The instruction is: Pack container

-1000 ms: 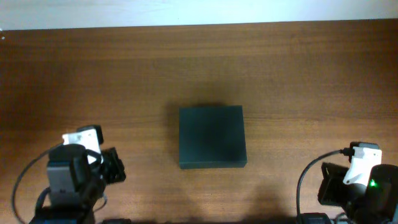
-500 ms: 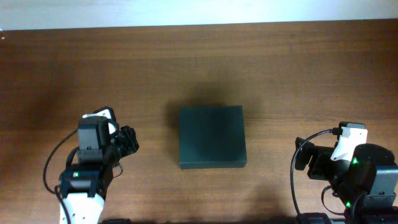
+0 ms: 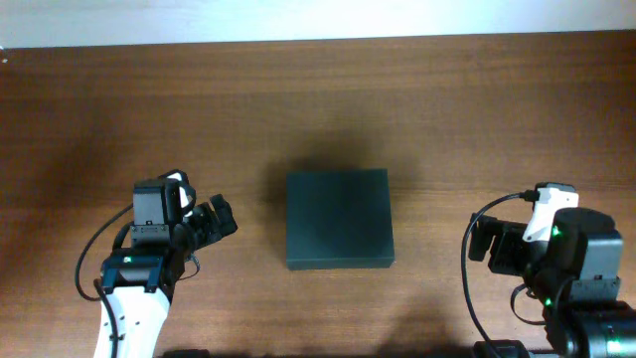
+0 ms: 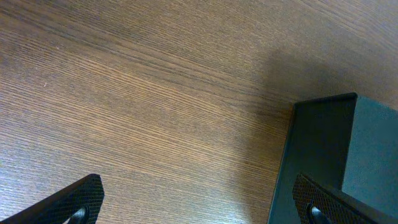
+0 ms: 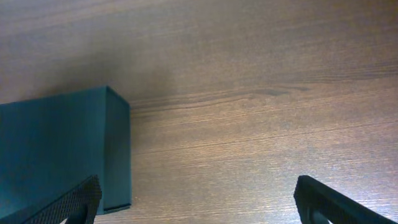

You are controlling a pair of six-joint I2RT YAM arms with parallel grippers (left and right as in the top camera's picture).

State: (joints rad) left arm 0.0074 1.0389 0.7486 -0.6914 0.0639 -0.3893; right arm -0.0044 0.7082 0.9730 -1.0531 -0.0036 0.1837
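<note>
Wood-grain brown surface (image 3: 447,109) across the whole overhead view, with a pale strip along the far edge.

At lower left, left arm (image 3: 134,273) with a white-and-black wrist. Black left fingers (image 3: 225,213) pointing right toward the middle. In the left wrist view, left fingers (image 4: 74,202) spread wide, one textured tip at each bottom corner. Pinching nothing, only bare wood between.

At the middle of the surface, dark green-black, square, matte rigid container (image 3: 339,219). Flat on the wood, top closed, sides square to the surface edges. Between the two arms and apart from both. In the left wrist view, container (image 4: 336,149) at right, showing a near corner and side wall above the right-hand tip.

At lower right, right arm (image 3: 581,268) with a white wrist block and a small green light (image 3: 555,232). Black cable (image 3: 467,273) looping at its left side. In the right wrist view, right fingers (image 5: 336,202) likewise spread wide, tips at both bottom corners, gripping nothing. Container (image 5: 56,149) at left of that view, one corner toward the camera, above the left-hand tip.
</note>
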